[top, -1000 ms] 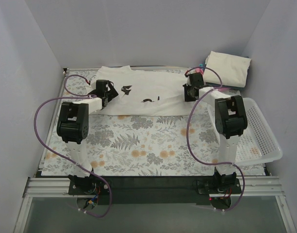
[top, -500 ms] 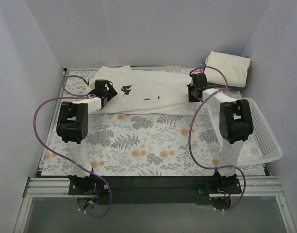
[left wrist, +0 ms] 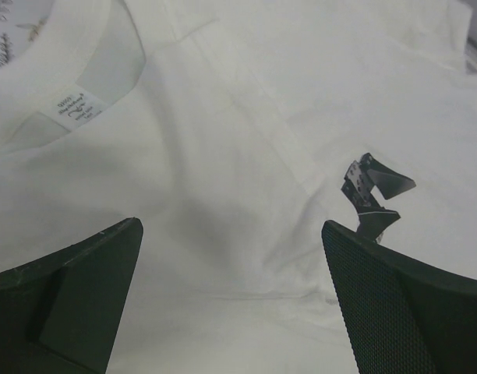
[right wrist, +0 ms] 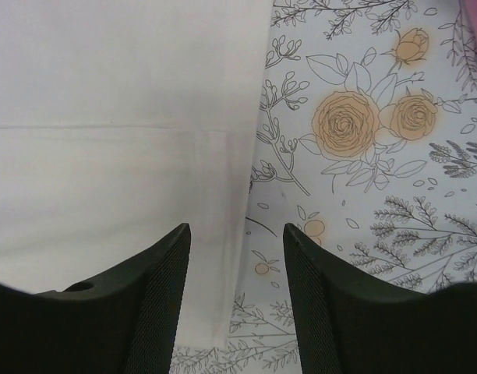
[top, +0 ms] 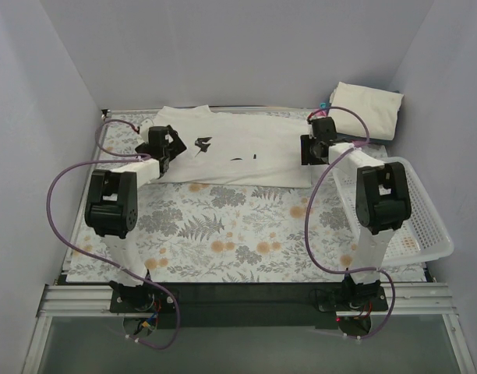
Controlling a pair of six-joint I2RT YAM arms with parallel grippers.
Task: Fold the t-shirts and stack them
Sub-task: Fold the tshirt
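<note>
A white shirt (top: 262,140) lies flat at the back of the flowered surface (top: 223,226) — a folded one (top: 367,107) sits far right. The left claw (left wrist: 231,227) is spread above the flat shirt's chest, the right claw (right wrist: 236,230) spread above its edge.

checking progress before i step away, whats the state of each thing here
shirt: spread flat, print up, not yet folded small
folded pile: folded, in the far right corner
basket: upright, on the right side
left tool: open, over the shirt near its collar
right tool: open, over the shirt's edge
</note>
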